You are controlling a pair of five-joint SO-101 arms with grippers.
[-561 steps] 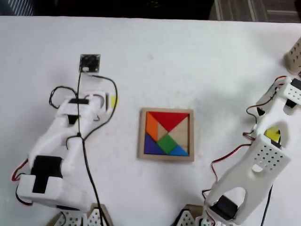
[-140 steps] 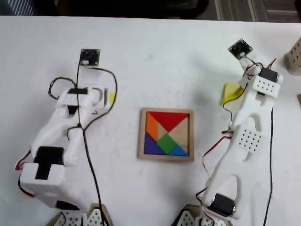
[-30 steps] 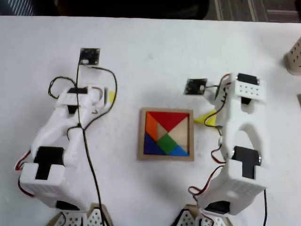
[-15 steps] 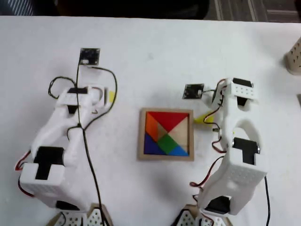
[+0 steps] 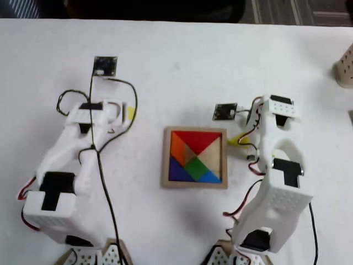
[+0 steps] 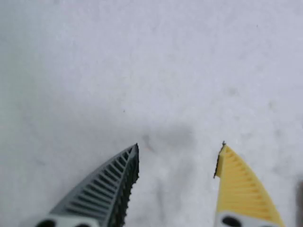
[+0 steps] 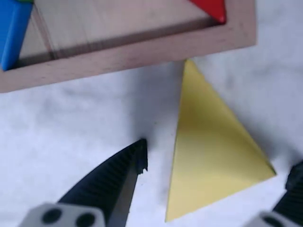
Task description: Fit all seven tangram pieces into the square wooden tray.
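The square wooden tray (image 5: 196, 184) sits mid-table holding red, orange, purple, green and blue pieces, with bare wood on its right side. A yellow triangle (image 5: 236, 138) lies flat on the table just outside the tray's right rim (image 7: 142, 52). In the right wrist view this triangle (image 7: 213, 156) points one corner at the rim. My right gripper (image 7: 215, 163) is open around it, the black finger (image 7: 125, 175) standing apart from its edge. My left gripper (image 5: 128, 115) is off to the tray's left, open over bare table with nothing between its fingers (image 6: 177, 156).
A perforated wooden object (image 5: 346, 66) stands at the far right edge. Loose cables (image 5: 107, 193) trail along both arms. Bare white table stretches behind the tray and in front of it.
The right arm has drawn in toward the tray and brought the yellow triangle down beside the right rim. The left arm has not moved.
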